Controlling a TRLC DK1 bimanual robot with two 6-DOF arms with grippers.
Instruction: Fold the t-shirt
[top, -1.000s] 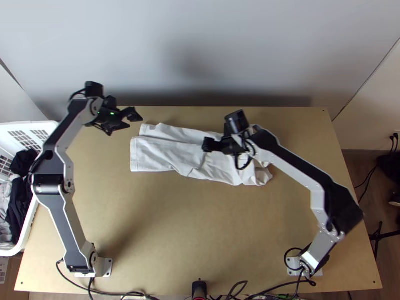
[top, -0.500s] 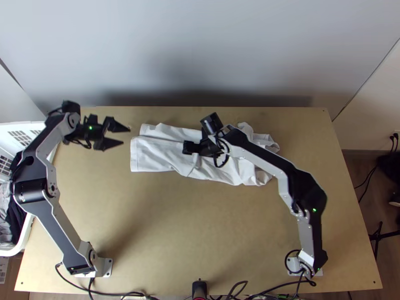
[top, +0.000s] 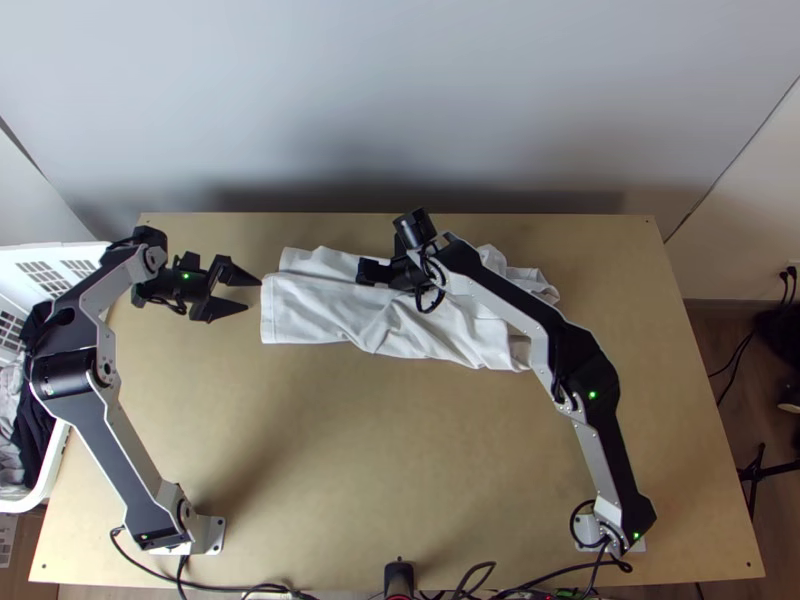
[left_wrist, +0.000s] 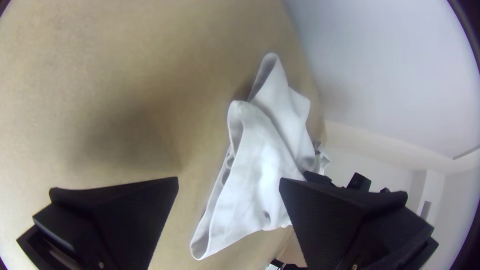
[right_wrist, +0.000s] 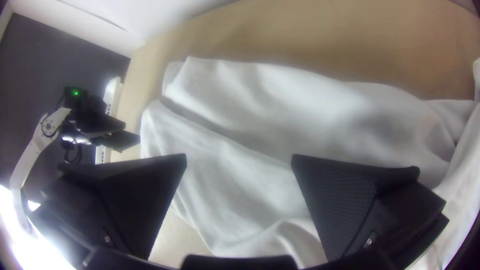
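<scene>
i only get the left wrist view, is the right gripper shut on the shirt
Observer: No, the right wrist view shows the right gripper with its fingers wide apart over the white shirt.
Operator: ok and whats beyond the left edge of the table
Observer: A white basket, with dark clothes in it, in the top view.
Operator: how does the shirt's far right end lie
Observer: From above, that end looks crumpled, with loose folds by the right arm.

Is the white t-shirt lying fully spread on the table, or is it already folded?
Partly folded: the t-shirt lies as a long narrow strip, with layers overlapping and its other end bunched.
</scene>
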